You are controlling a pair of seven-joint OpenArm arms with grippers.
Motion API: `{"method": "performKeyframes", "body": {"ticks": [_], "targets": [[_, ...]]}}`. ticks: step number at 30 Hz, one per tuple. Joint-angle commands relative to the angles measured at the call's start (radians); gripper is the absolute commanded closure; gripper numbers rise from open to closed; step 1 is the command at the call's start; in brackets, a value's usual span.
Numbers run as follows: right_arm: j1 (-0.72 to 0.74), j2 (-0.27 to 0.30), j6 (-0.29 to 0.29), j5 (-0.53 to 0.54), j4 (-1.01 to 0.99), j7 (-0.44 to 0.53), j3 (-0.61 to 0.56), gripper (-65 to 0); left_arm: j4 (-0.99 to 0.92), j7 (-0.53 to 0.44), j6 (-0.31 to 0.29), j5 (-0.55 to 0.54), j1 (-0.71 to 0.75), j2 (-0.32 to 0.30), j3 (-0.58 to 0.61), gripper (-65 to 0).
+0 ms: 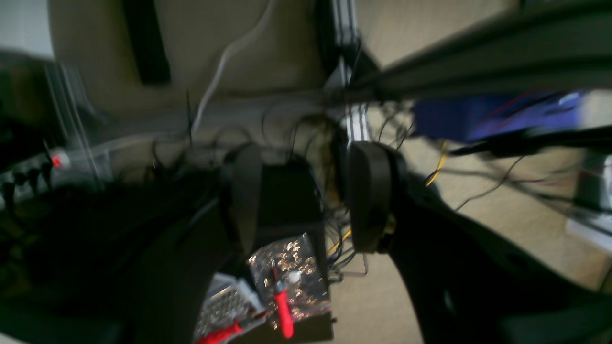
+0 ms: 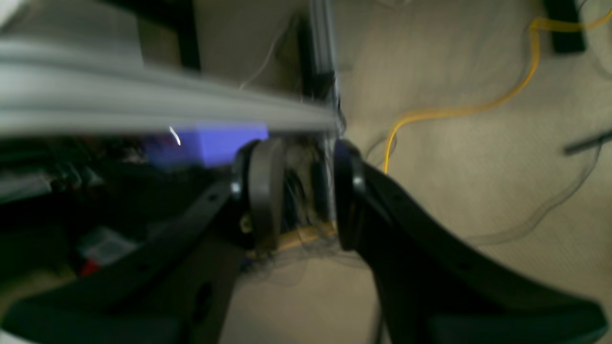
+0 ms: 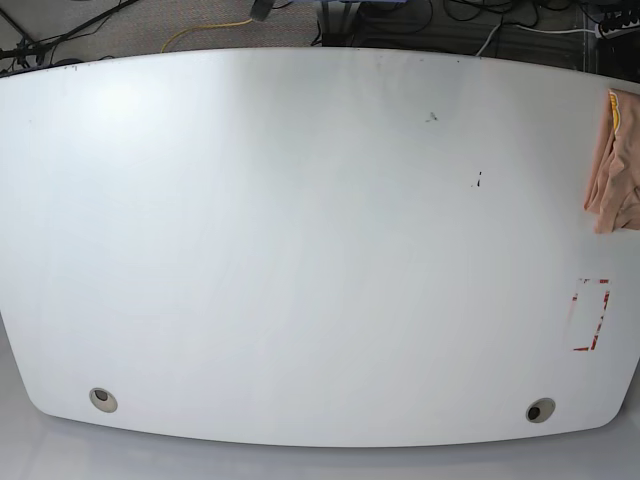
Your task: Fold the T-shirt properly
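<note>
The left claw hangs with its jaws apart and nothing between them, above a bag of small parts and red-handled tools. The right claw also stands parted and empty, over beige carpet crossed by a yellow cable. Both wrist views are blurred. Further out, the white table carries the T-shirt, bunched at its right edge and partly out of frame.
</note>
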Motion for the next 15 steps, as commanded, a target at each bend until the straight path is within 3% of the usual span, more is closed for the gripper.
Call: {"method": "performKeyframes", "body": {"ticks": [1, 7, 11, 15], "targets": [[0.03, 0.008, 0.009, -0.078, -0.073, 0.011, -0.018, -16.5, -0.099, -0.025, -0.002, -0.006, -0.034, -0.004, 0.0, -26.4], [0.258, 0.013, 0.009, -0.244, -0.385, 0.011, -0.023, -16.5, -0.423, -0.024, -0.003, -0.004, -0.256, -0.005, 0.023, -26.5], [0.401, 0.041, 0.009, -0.298, -0.595, 0.045, -0.028, -16.5, -0.613, -0.024, -0.002, -0.004, -0.388, -0.007, 0.054, -26.5], [0.521, 0.059, -0.047, -0.347, -0.785, 0.091, -0.029, -16.5, -0.848, -0.024, 0.0, -0.006, -0.533, -0.039, 0.117, -26.5]]}}
